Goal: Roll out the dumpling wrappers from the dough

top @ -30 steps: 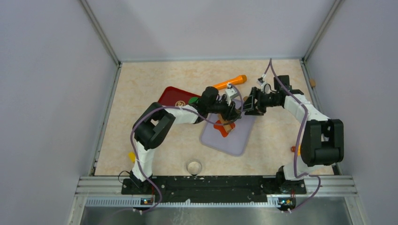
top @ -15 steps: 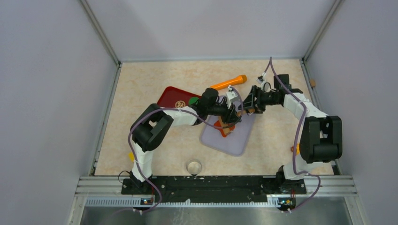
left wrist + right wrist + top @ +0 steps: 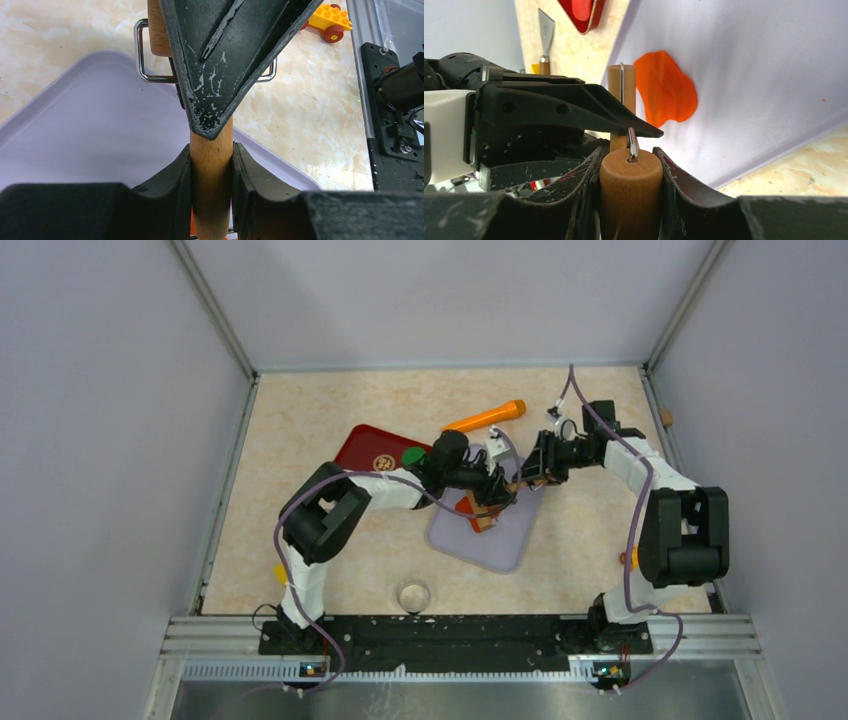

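A flattened orange-red dough piece, the dumpling wrapper (image 3: pixel 477 516), lies on the lavender tray (image 3: pixel 500 545); in the right wrist view it (image 3: pixel 667 90) is a thin, roughly round patch. A small wooden roller with a wire frame (image 3: pixel 512 483) hangs over the tray between both grippers. My left gripper (image 3: pixel 497 487) is shut on one wooden handle (image 3: pixel 211 165). My right gripper (image 3: pixel 531 474) is shut on a wooden roller at the end of the wire frame. In the left wrist view only a sliver of dough (image 3: pixel 192 226) shows under the handle.
A red tray (image 3: pixel 362 443) at the back left holds a brown patterned disc (image 3: pixel 384 461) and a green disc (image 3: pixel 411 454). An orange flashlight lies behind. A glass cup (image 3: pixel 413 595) stands near the front. A scraper (image 3: pixel 543 35) lies beside the red tray.
Both grippers, the right one newly closed on the roller, have shifted slightly over the tray; the right gripper has moved a little left and nearer. The dough stays in place.
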Available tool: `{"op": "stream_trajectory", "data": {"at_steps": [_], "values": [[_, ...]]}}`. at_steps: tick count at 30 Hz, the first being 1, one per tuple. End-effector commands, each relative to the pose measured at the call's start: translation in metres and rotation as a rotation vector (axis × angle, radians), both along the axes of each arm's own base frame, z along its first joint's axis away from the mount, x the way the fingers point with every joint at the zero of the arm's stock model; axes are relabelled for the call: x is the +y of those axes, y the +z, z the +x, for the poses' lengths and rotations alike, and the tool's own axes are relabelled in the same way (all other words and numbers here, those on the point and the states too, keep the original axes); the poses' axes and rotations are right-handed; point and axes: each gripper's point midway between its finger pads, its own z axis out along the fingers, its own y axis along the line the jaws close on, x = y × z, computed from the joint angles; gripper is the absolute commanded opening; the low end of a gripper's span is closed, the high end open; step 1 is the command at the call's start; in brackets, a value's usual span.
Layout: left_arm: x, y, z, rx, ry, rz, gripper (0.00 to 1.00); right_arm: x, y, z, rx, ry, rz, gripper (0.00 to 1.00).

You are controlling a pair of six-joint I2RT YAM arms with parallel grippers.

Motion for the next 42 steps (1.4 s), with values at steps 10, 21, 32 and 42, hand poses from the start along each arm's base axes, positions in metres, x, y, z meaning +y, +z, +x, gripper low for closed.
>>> {"op": "stream_trajectory", "data": {"at_steps": [10, 21, 32, 42], "values": [[-0.01, -0.001, 0.026, -0.05, 0.079, -0.02, 0.0, -0.022, -0.003, 0.012, -0.107, -0.025, -0.237, 0.0], [-0.024, -0.044, 0.041, -0.08, 0.125, 0.002, 0.0, -0.027, -0.017, 0.017, -0.224, -0.033, -0.435, 0.0], [-0.059, -0.034, 0.054, -0.089, 0.1, -0.04, 0.0, -0.039, -0.014, 0.012, -0.246, -0.045, -0.486, 0.0], [-0.042, 0.074, 0.06, -0.184, 0.105, -0.104, 0.0, -0.004, 0.079, 0.023, -0.374, -0.031, -0.268, 0.0]]}}
